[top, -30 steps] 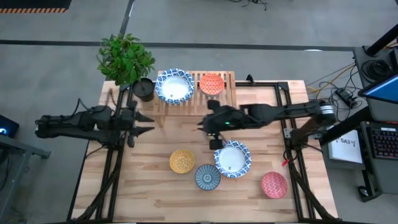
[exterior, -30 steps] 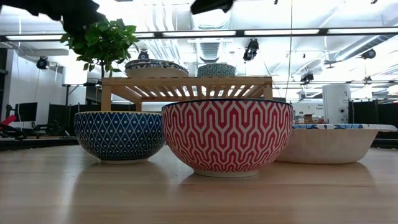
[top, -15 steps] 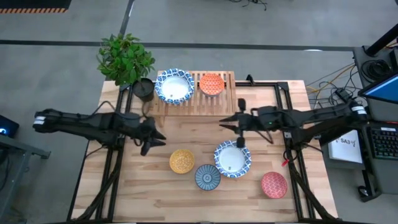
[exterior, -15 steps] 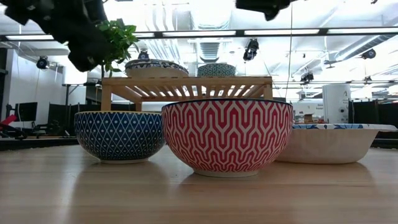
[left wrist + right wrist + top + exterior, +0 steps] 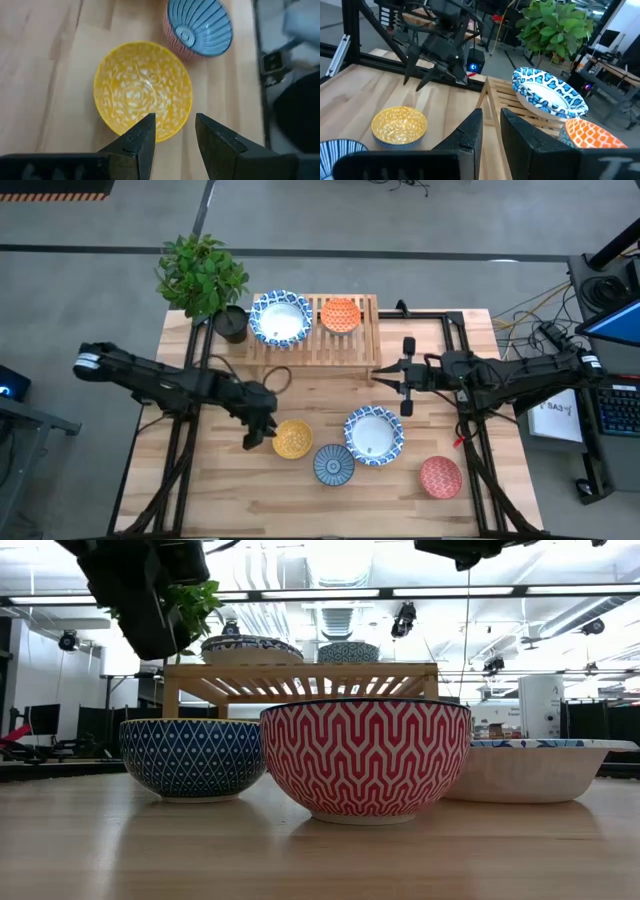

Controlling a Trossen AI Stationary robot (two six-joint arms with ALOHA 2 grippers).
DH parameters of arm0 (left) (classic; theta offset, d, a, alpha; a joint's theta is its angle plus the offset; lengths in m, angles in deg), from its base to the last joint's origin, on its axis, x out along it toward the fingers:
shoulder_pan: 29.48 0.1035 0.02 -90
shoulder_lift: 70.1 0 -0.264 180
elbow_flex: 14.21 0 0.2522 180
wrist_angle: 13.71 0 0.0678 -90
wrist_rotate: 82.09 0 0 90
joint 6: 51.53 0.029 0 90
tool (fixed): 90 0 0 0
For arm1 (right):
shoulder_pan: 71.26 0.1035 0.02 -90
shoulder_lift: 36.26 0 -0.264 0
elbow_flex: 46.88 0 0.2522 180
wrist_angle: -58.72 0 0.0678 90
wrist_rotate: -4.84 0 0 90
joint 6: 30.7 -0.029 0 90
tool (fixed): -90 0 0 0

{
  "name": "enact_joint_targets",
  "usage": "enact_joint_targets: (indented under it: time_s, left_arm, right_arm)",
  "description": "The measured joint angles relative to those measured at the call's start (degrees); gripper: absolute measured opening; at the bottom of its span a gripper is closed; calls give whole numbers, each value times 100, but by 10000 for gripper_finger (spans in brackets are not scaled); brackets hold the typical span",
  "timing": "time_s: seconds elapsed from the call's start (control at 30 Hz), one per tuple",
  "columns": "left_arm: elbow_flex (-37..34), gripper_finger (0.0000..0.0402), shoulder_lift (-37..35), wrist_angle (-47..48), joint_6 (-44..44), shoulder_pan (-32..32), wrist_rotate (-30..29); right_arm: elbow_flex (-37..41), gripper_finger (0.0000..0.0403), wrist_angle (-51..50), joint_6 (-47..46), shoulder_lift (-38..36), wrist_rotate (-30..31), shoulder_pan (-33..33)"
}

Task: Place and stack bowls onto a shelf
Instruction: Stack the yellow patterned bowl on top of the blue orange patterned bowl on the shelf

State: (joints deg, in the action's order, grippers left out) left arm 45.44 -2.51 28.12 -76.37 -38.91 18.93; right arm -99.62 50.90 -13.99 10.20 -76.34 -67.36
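My left gripper (image 5: 172, 131), fingers apart, hovers over the near rim of the yellow bowl (image 5: 143, 93); the blue-grey bowl (image 5: 199, 25) sits just beyond it.

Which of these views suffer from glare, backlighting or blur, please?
Low view: bright ceiling lights wash out the background, leaving the left end effector a dark silhouette, while the red bowl stays sharp. Left wrist view: the yellow bowl is soft, the edges blurrier. High view: even light, faint shadows.
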Motion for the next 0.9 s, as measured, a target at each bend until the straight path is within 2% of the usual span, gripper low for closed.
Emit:
enact_joint_targets:
  time_s: [0.07,0.23,0.53,0.73,0.9]
  left_arm:
    - [149,122,274,153,182,-97,-202]
    - [473,122,887,327,402,-371,-1133]
    - [701,122,1526,371,148,-359,-1443]
    - [699,122,1895,449,151,-348,-1815]
    - [697,122,1970,636,-239,-349,-2193]
  right_arm:
    - [126,57,-1,41,-111,-6,0]
    - [474,57,-9,48,-369,-4,0]
    - [533,57,93,234,-844,-30,-2]
    - [551,57,81,338,-923,-30,-2]
    - [551,57,82,421,-923,-28,-2]
